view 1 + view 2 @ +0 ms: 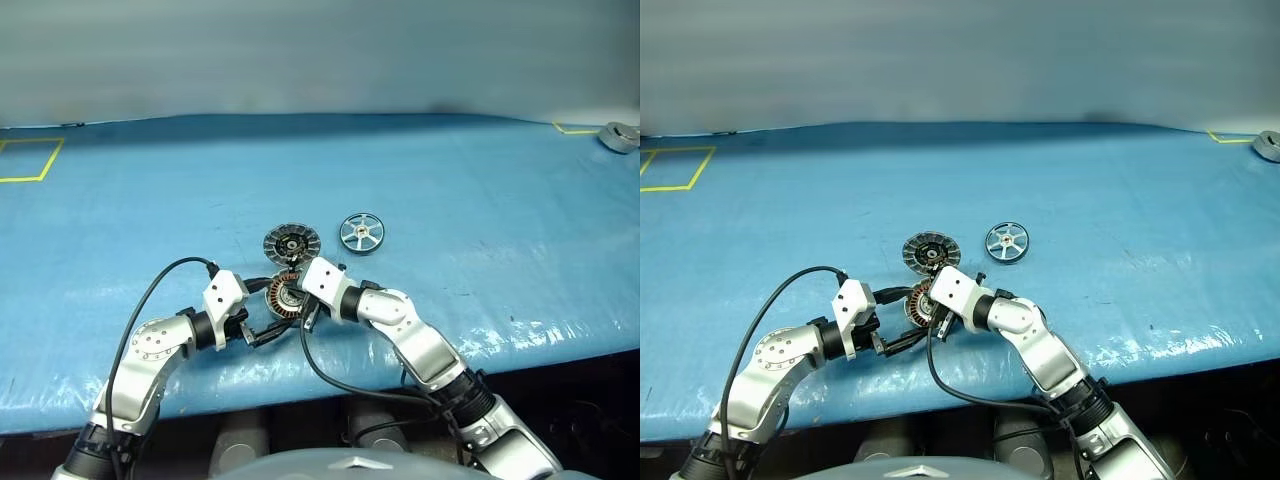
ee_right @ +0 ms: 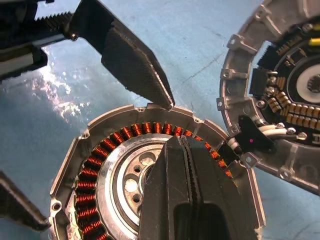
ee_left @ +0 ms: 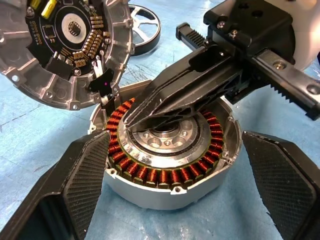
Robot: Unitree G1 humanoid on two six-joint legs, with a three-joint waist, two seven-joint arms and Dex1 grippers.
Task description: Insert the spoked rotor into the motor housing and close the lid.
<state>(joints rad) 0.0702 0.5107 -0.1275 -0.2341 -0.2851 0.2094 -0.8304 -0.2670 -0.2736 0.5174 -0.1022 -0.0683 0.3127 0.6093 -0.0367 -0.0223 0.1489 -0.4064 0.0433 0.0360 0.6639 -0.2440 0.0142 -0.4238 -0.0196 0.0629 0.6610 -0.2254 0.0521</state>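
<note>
A wide table (image 1: 480, 200) is stretching across the room, covered in blue sheeting that is wrinkling and catching glare from overhead light along its near edge. Yellow tape (image 1: 30, 160) is marking out a square at the far left corner, and another taped corner (image 1: 572, 129) is showing at the far right. Behind it a plain grey wall (image 1: 320, 50) is running the full width.

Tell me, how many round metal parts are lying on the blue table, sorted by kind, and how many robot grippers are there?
Cup with copper windings: 1
Grey ribbed disc: 1
Spoked wheel: 1
Grey round thing at the table's far right corner: 1
Grippers, left and right: 2
Total: 4 round parts, 2 grippers
</note>
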